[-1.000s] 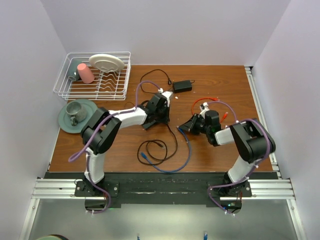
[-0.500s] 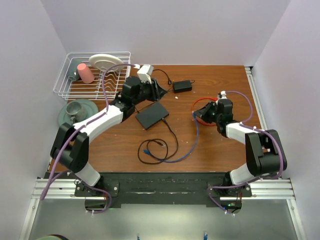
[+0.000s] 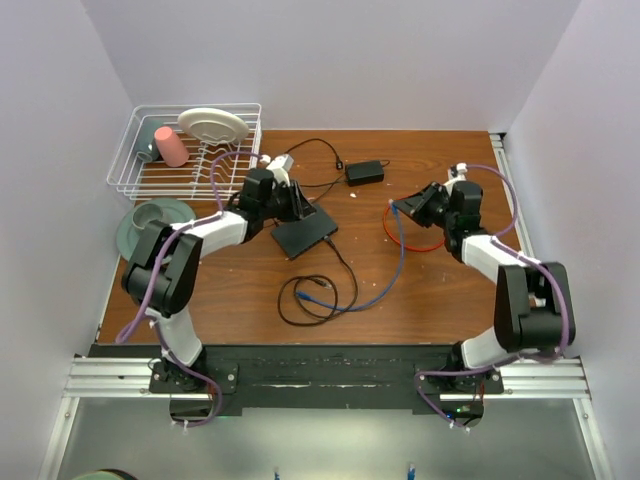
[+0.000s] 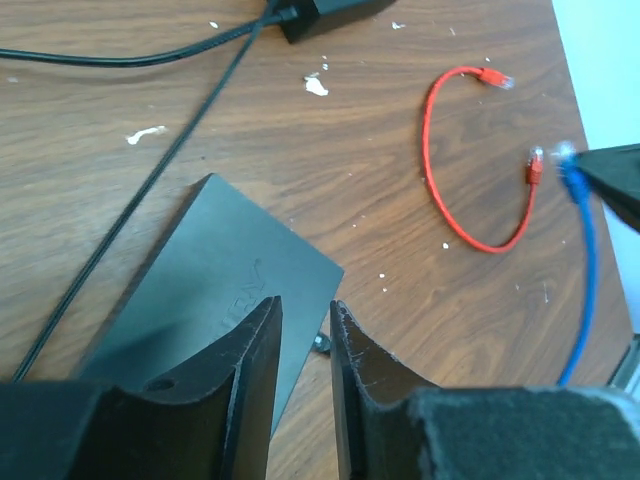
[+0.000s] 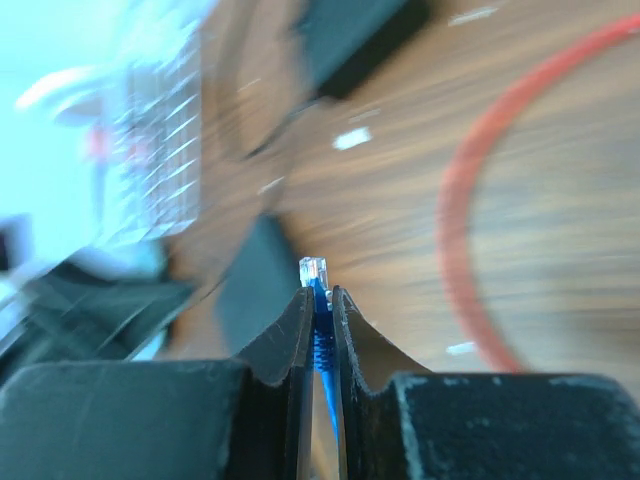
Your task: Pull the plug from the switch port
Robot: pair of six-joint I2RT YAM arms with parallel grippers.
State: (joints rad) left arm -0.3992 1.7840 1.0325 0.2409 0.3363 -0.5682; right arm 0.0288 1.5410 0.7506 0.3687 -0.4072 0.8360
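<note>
1. The switch (image 3: 306, 233): a thin, flat matte-black box lying flat on the desk (image 3: 240, 285), left of centre and set at a slant.
2. The plug (image 5: 313, 268): a clear connector at the tip of the blue cable (image 3: 398, 262). It is out of the switch and held above the right side of the desk, well apart from the box.
3. The right hand (image 5: 318, 296): closed tight on the blue cable just behind the plug, which pokes out past the fingertips.
4. The left hand (image 4: 303, 308): its fingers stand a narrow gap apart with nothing between them. It is poised at the far-left end of the switch (whether the tips touch the box cannot be told).
5. The blue cable, continued: it runs from the right hand down across the desk to a second blue connector lying inside the black cable coil (image 3: 279, 300).
6. The red cable (image 4: 426, 150): a loose open loop on the desk near the right hand, with both of its ends free.
7. The power brick (image 3: 365, 172): a small, chunky black unit with a thin black cord, at the far side of the desk beyond the switch.
8. The dish rack (image 3: 112, 170): white wire, in the far-left corner, holding a white plate (image 3: 213, 124) and a pink cup (image 3: 170, 147).
9. The green saucer (image 3: 128, 240): just in front of the rack, with a mug (image 3: 150, 215) on it.
</note>
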